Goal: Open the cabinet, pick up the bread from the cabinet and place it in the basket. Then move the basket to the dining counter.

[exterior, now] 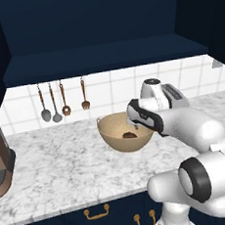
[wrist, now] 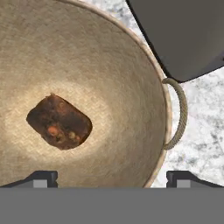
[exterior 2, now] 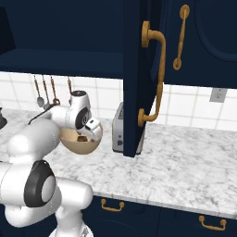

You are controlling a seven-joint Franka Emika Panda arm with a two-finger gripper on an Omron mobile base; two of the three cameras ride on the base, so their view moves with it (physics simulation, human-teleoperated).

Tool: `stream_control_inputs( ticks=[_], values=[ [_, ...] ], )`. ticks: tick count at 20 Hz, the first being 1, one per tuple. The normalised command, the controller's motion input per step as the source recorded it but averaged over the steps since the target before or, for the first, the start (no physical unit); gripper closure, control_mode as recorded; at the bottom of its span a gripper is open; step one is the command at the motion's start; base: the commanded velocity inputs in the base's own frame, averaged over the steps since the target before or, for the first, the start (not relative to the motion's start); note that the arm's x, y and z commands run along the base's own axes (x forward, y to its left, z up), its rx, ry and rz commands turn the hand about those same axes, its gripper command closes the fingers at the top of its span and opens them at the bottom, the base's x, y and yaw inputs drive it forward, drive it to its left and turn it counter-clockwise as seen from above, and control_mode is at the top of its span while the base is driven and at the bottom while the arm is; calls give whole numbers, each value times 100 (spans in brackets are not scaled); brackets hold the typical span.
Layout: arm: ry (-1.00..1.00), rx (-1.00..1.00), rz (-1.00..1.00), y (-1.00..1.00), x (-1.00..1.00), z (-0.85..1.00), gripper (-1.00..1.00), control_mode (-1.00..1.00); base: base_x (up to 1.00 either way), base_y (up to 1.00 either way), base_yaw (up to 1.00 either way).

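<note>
Your two-finger gripper (wrist: 112, 178) hangs over the tan, bowl-shaped woven basket (exterior: 110, 134), jaws spread wide and holding nothing. The small dark-crusted brown bread (wrist: 59, 122) lies loose on the basket's floor, so that part looks done. Beside the basket stands a grey toaster (exterior 2: 118, 129); next, carry the basket over.

Tan woven basket (wrist: 109, 57) across the hand view, paler at its floor, dark brown crusty bread (wrist: 59, 122) with orange flecks at centre left. White-grey marbled worktop (exterior: 67, 173) at right, dark grey panel at upper right.
</note>
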Motion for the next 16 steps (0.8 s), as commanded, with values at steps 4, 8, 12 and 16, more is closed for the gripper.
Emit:
stream_control_inputs(
  ticks=[4, 8, 12, 16],
  values=[
    [1, 1, -9, -38, -3, 8, -100, -100, 0, 0, 0],
    [3, 0, -2, -4, 10, -1, -100, -100, 0, 0, 0],
    [5, 1, 0, -9, 11, -9, -100, -100, 0, 0, 0],
    [1, 3, 0, -12, 3, -18, -100, -100, 0, 0, 0]
  ],
)
